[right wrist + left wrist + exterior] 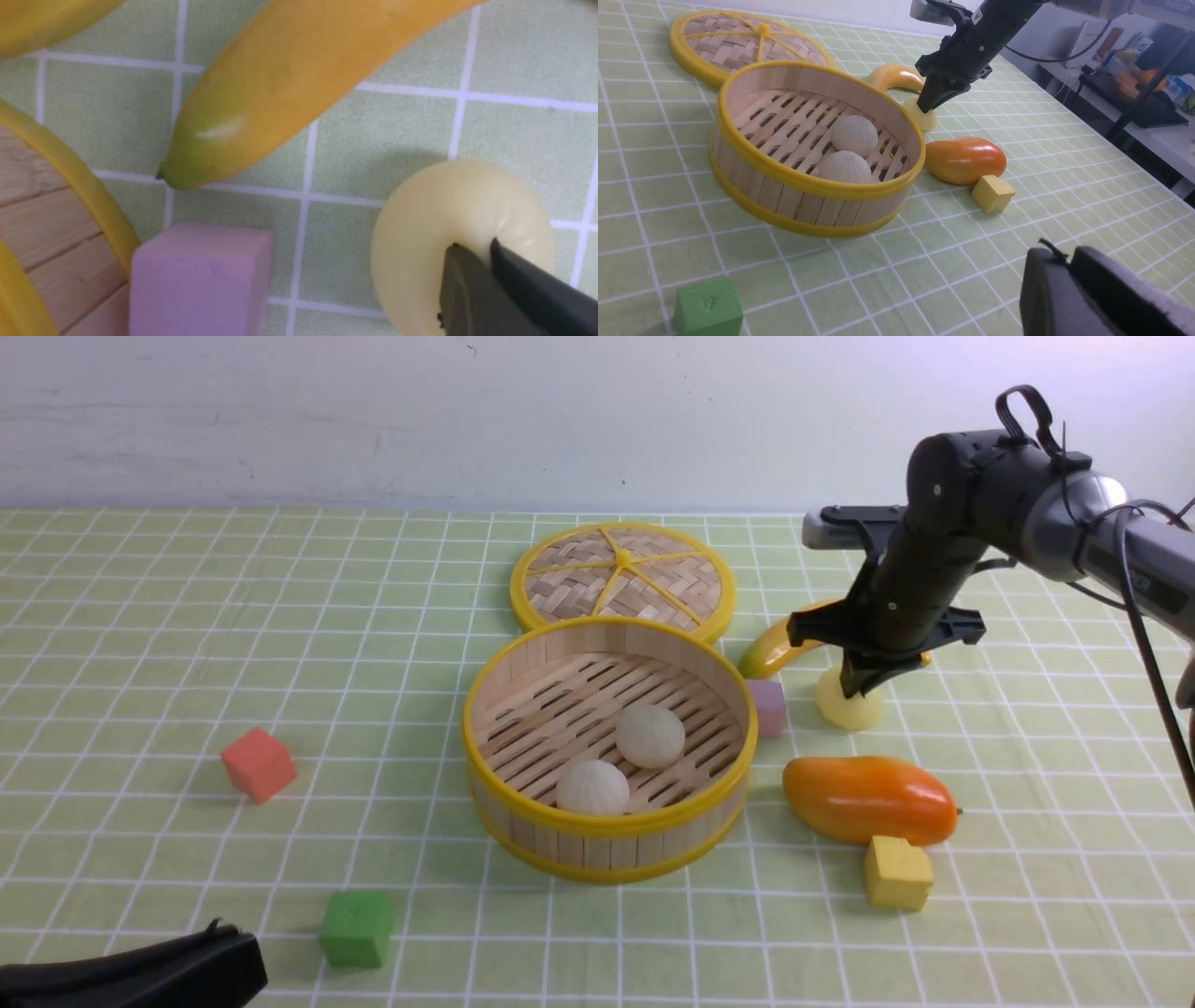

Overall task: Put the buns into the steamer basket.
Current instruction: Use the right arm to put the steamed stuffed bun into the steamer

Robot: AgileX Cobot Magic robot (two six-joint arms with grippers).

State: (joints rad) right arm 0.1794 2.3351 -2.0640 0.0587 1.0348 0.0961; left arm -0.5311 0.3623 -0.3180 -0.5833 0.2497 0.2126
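The right gripper [855, 691] pinches the top of the yellow bun [845, 712] on the desk [140, 644] just right of the steamer basket [607, 821], which holds two white buns [651, 735]; the left gripper [1069, 270] is not spread.

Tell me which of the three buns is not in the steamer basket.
The smooth pale yellow bun, pinched by the right gripper beside the banana; both off-white pleated buns lie inside the steamer basket.

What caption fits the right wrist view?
Right gripper pinches the top of the smooth pale yellow bun, beside a yellow banana, a pink cube and the round bamboo steamer basket.
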